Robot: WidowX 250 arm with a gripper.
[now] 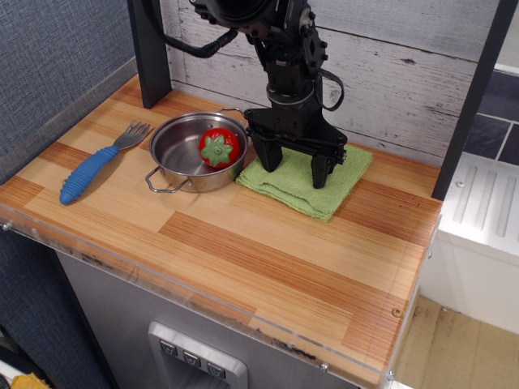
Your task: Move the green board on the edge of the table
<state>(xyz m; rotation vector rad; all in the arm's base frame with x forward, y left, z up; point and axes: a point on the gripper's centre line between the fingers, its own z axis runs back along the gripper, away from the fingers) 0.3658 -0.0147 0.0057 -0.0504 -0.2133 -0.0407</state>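
The green board (312, 190) is a light green folded knitted cloth lying flat at the back right of the striped wood table (268, 267). My gripper (295, 172) is open and stands right over the cloth's middle, its two dark fingertips (269, 159) spread and down at or on the cloth surface. Whether the tips press into the cloth I cannot tell. The arm hides the cloth's back left part.
A steel pot (180, 154) with a red strawberry (219, 147) in it stands just left of the cloth. A blue-handled fork (97, 164) lies at the left. A dark post (150, 49) stands at the back left. A clear plastic rim (186, 293) lines the front edge.
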